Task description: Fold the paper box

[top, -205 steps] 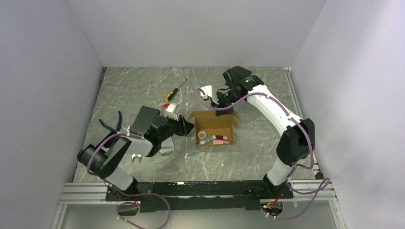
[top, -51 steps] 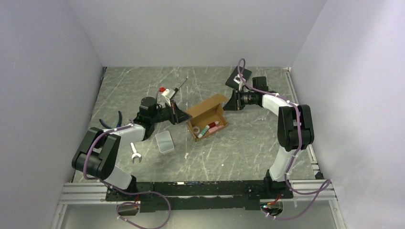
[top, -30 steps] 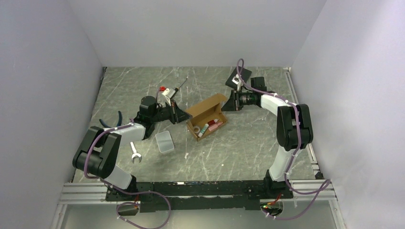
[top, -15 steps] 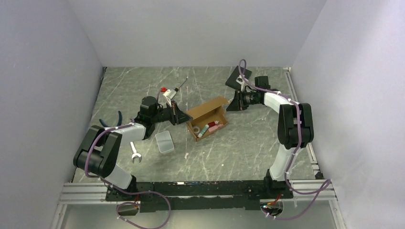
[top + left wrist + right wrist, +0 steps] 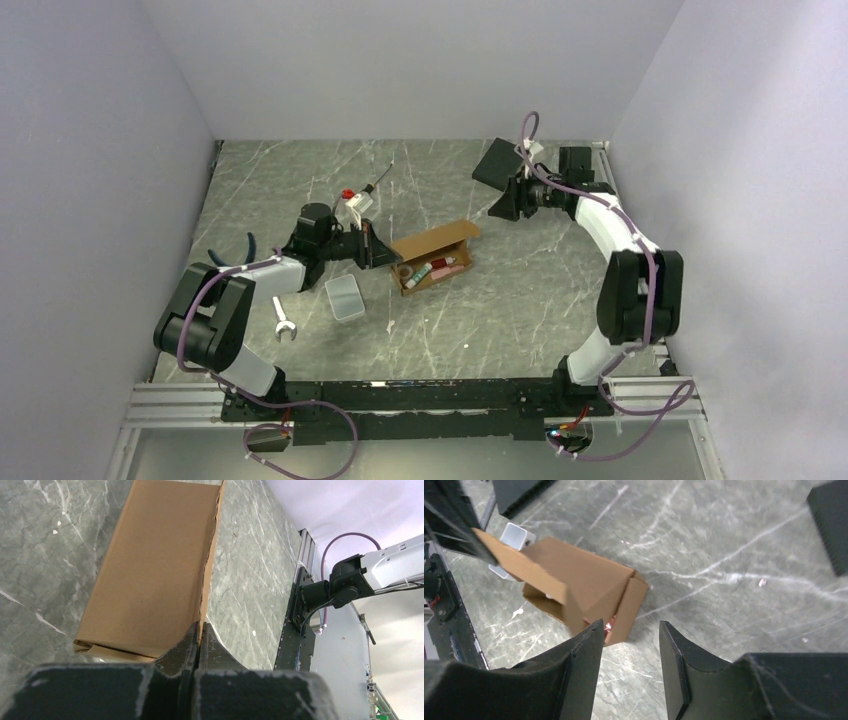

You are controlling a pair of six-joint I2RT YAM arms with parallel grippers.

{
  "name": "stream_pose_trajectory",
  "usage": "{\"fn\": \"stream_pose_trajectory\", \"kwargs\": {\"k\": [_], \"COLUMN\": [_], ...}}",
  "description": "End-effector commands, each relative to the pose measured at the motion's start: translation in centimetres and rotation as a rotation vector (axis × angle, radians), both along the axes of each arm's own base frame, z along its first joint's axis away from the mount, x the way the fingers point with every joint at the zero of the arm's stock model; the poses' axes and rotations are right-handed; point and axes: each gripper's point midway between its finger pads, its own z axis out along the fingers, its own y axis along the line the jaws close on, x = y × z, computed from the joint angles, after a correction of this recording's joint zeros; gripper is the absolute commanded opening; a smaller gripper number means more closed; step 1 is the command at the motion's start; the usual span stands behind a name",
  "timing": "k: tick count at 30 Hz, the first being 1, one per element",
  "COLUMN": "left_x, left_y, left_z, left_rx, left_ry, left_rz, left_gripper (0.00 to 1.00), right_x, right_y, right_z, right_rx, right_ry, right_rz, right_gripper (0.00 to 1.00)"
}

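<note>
Your left tool (image 5: 200, 630) is clamped on the edge of the box (image 5: 437, 252) flap (image 5: 155, 565), mid-surface (image 5: 500, 310), flap partway down. Your right tool (image 5: 630, 627) hangs spread, well clear. Hold that pinch firm, bring the right in, press the flap down evenly.

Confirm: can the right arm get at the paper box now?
Probably yes. The right gripper, jaws open, hangs beside the paper box, only table between; the left gripper clamps its other end.
</note>
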Motion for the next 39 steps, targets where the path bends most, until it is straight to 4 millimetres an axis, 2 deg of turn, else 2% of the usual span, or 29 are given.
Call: {"fn": "stream_pose_trajectory", "kwargs": {"k": [1, 5, 11, 15, 18, 20, 22, 27, 32, 35, 39], "left_x": [0.0, -0.6, -1.4, -2.0, -2.4, -2.8, -3.0, -3.4, -3.1, -2.8, -2.2], "left_y": [-0.3, -0.6, -1.1, -1.5, -1.6, -1.8, -2.0, -2.4, -2.3, -2.1, -1.1], "left_z": [0.4, -0.6, -1.6, -1.9, -2.0, -1.9, -1.7, -1.2, -0.9, 0.1, 1.6], "left_rx": [0.024, 0.055, 0.096, 0.110, 0.114, 0.114, 0.106, 0.089, 0.083, 0.075, 0.069], "left_ry": [0.013, 0.059, 0.127, 0.155, 0.177, 0.186, 0.192, 0.211, 0.211, 0.182, 0.117], "left_rz": [-0.031, -0.033, -0.047, -0.063, -0.069, -0.081, -0.088, -0.097, -0.066, -0.025, 0.077], "left_gripper": [0.00, 0.12, 0.31, 0.40, 0.49, 0.54, 0.59, 0.66, 0.69, 0.69, 0.70], "right_x": [-1.0, -2.4, -3.5, -4.2, -4.0, -4.2, -4.4, -5.1, -5.9, -5.9, -5.4], "right_y": [0.5, 0.9, 2.4, 4.3, 5.6, 6.5, 7.5, 9.3, 9.9, 9.6, 8.9], "right_z": [5.3, 6.3, 5.4, 4.1, 3.4, 3.2, 2.2, -1.9, -5.5, -7.3, -8.6], "right_rx": [0.022, 0.036, 0.036, 0.003, -0.027, -0.018, -0.051, -0.159, -0.268, -0.324, -0.380], "right_ry": [-0.215, -0.251, -0.211, -0.186, -0.164, -0.129, -0.119, -0.052, 0.021, 0.050, 0.071], "right_rz": [0.079, 0.109, 0.162, 0.198, 0.174, 0.167, 0.176, 0.237, 0.282, 0.278, 0.252], "right_gripper": [0.51, 0.57, 0.58, 0.59, 0.57, 0.52, 0.49, 0.25, 0.05, 0.02, 0.02]}}
